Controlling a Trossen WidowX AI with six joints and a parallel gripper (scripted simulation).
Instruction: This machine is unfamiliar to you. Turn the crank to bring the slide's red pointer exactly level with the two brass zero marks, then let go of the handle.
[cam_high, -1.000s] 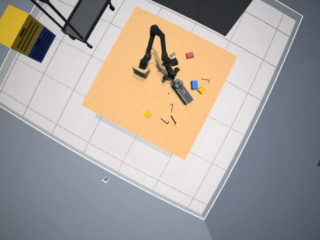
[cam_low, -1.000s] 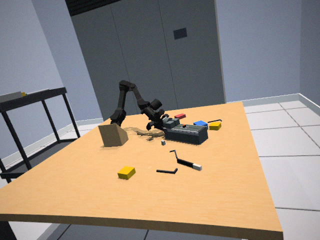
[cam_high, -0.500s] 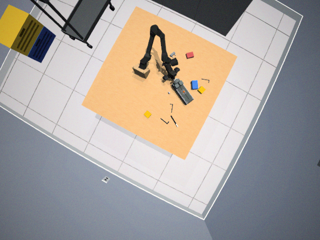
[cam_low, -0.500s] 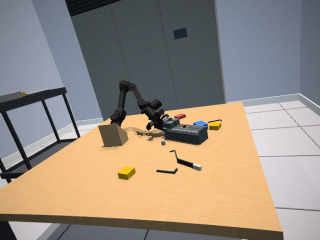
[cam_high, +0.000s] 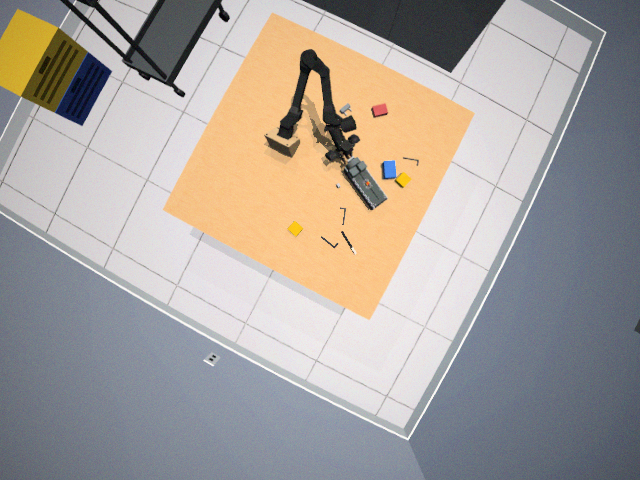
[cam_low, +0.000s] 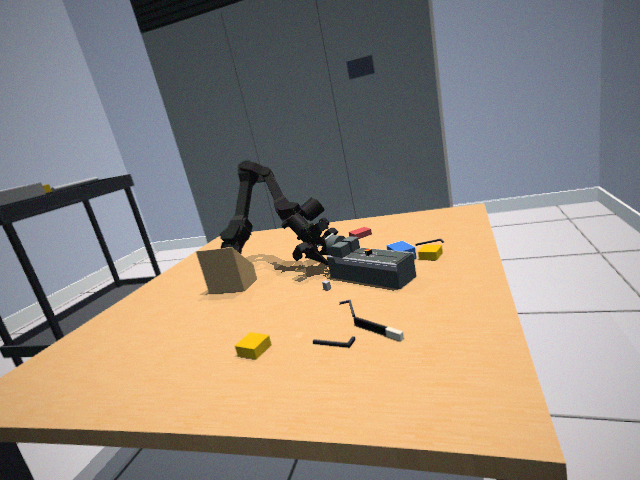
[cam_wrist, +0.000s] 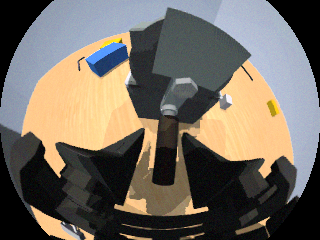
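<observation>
The machine (cam_high: 373, 193) (cam_low: 373, 268) (cam_wrist: 194, 54) is a dark grey long box on the wooden table. Its red pointer (cam_high: 367, 183) (cam_low: 368, 251) sits on top, about midway along the slide. The brass marks are too small to make out. The crank's dark brown handle (cam_wrist: 166, 154) sticks out from a grey hub (cam_wrist: 176, 94) at the machine's near end. My gripper (cam_high: 341, 156) (cam_low: 310, 254) (cam_wrist: 163, 134) is at that end, with its fingers either side of the handle. The fingers are open, with a gap on each side of the handle.
A blue block (cam_high: 389, 168) (cam_low: 401, 246) (cam_wrist: 107, 59) and a yellow block (cam_high: 403, 179) (cam_low: 430, 251) lie beside the machine. A red block (cam_high: 379, 109), a second yellow block (cam_high: 295, 228), a small grey cube (cam_high: 338, 186), hex keys (cam_high: 342, 215) and a screwdriver (cam_high: 348, 242) are scattered around. The arm's tan base (cam_high: 282, 143) stands to the left.
</observation>
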